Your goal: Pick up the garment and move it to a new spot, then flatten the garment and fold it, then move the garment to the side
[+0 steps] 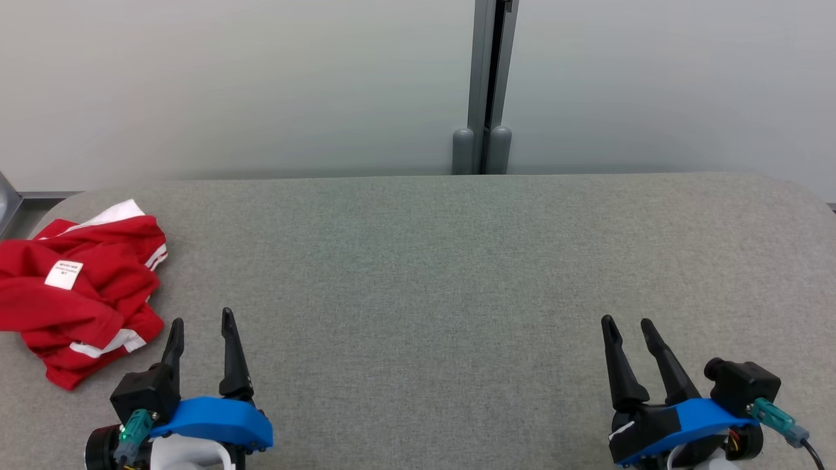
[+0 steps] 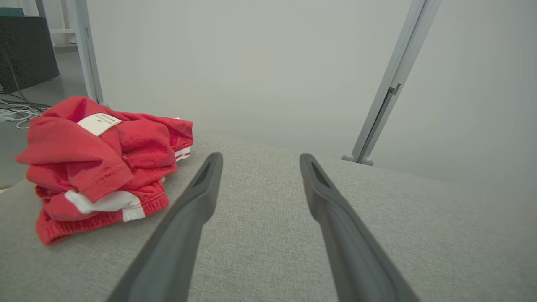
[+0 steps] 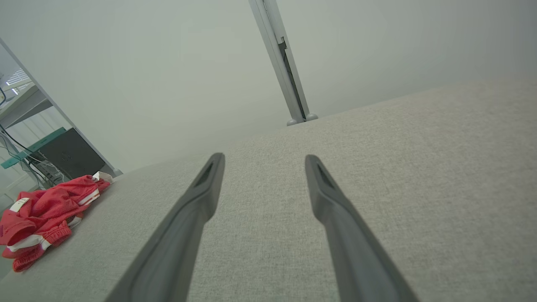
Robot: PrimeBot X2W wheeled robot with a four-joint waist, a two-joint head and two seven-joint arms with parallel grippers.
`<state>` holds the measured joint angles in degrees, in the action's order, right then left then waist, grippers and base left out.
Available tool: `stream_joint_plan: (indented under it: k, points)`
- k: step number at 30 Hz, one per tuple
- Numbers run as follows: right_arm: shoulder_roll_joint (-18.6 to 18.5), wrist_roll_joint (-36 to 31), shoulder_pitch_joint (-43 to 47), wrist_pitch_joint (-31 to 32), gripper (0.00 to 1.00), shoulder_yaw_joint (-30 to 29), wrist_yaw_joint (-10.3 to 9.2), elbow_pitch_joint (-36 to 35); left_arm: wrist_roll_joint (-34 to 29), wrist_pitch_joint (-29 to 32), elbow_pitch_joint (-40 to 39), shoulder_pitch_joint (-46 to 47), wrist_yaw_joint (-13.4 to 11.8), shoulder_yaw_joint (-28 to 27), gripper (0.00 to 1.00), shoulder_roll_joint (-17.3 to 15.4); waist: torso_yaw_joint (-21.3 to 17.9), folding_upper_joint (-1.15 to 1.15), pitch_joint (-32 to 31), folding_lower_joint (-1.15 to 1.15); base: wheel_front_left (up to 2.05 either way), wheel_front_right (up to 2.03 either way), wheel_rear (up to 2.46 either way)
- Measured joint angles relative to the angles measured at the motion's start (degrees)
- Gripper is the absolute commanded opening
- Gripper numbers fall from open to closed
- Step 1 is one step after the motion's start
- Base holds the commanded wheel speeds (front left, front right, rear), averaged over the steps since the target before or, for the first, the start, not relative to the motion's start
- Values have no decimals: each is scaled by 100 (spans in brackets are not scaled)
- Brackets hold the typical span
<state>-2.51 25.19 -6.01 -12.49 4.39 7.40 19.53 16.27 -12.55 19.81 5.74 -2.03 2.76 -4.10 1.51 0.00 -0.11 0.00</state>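
Lying in a crumpled heap at the far left of the grey padded table, the red garment shows white trim and a small white label on top. Its outer side reaches the table's left rim; whether it overhangs cannot be told

Left gripper: jaws apart, nothing between them, near the heap's right side, not touching. Right gripper: jaws likewise apart and empty, high over the right of the table, well apart from the garment

Step in hand, by judgement: the first pick-up, not yet begun; the cloth is bunched, nothing flattened or folded

Handling, as judged: thin knit, light and limp. It should sag and drape the moment it lifts, with no stiffness to steer by. Folds lie loosely on one another, so a pinch on a top ridge may raise only one layer

Best hold looks to be the gathered hem with the white band, facing the left gripper: thicker, less likely to slip through narrow fingers. A pinch from above seems wise
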Motion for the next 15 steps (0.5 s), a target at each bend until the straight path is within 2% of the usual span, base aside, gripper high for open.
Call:
stream_joint_plan:
  k: [15]
  points:
    - [-9,-717,-64,-174,100,29,0,141,-505,-168,115,-2,-99,30,100,-53,19,0,-29,0,0,0,0]
